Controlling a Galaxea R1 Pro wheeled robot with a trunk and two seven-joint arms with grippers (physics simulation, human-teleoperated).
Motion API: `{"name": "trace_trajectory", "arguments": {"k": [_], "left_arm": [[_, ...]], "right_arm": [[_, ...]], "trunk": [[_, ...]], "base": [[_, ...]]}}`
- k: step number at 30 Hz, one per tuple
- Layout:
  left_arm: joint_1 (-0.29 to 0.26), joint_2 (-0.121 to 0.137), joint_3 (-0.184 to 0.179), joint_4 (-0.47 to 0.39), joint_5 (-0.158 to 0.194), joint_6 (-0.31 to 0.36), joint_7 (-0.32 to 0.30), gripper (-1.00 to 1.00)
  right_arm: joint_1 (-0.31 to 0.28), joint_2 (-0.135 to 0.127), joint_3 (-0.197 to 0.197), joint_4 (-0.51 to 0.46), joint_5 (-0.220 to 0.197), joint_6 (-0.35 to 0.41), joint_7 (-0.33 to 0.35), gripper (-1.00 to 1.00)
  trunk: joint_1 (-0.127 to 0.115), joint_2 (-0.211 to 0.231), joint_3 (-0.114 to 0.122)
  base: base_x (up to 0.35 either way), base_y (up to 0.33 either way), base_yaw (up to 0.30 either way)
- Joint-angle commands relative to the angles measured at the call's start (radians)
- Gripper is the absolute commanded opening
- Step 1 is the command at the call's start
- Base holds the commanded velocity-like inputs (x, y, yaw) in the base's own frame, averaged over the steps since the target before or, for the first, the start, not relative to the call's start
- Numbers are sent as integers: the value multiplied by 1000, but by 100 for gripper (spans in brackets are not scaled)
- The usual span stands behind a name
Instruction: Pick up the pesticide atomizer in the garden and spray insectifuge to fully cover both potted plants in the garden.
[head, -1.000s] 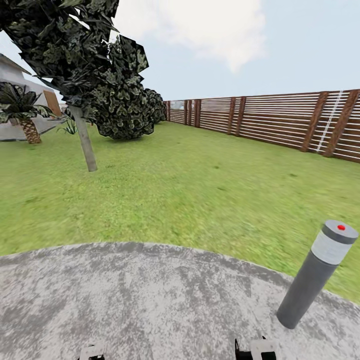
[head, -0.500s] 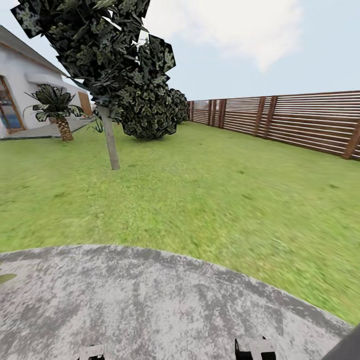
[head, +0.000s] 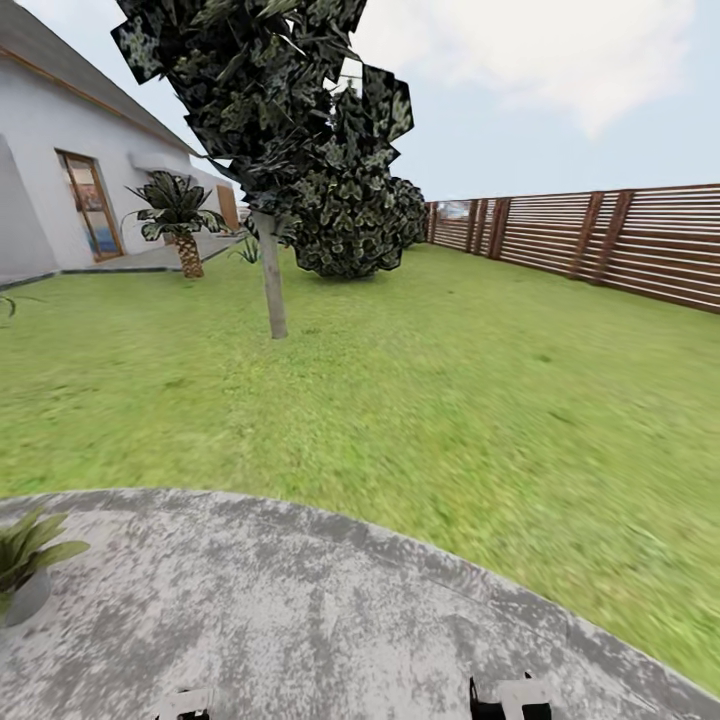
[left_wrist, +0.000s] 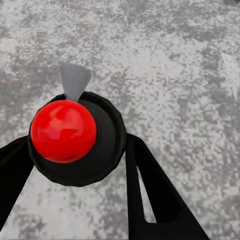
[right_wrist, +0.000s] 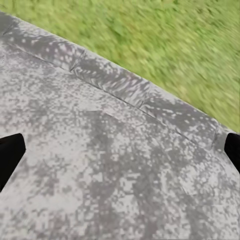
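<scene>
I am seeing a dark-leaved tree with a slim grey trunk (head: 271, 285) standing on the lawn. A scaly-trunked palm (head: 183, 228) is growing near a white house with a wooden-framed door (head: 92, 205). A rounded dark bush (head: 360, 225) is sitting behind the tree, toward the fence.

One potted plant (head: 25, 560) (cut by frame edge); one palm (head: 178, 215); one tree (head: 270, 120); one fence (head: 600, 245).
</scene>
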Motion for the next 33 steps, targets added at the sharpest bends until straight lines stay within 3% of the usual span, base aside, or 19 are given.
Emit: {"name": "trace_trajectory", "arguments": {"k": [1,14,33], "left_arm": [[-1,-1,8,0,-3,-2,-7,-100],[-1,-1,8,1,-4,-2,-7,-100],[0,-1,8,1,-4,-2,-7,-100]], "right_arm": [[0,1,-8,1,11,-2,-5,100],[0,1,-8,1,11,-2,-5,100],[0,1,-8,1,11,-2,-5,100]], "trunk": [[0,0,-1],[0,0,-1],[0,0,-1]], "base": [[325,70,278],[307,8,278],[12,0,278]]}}
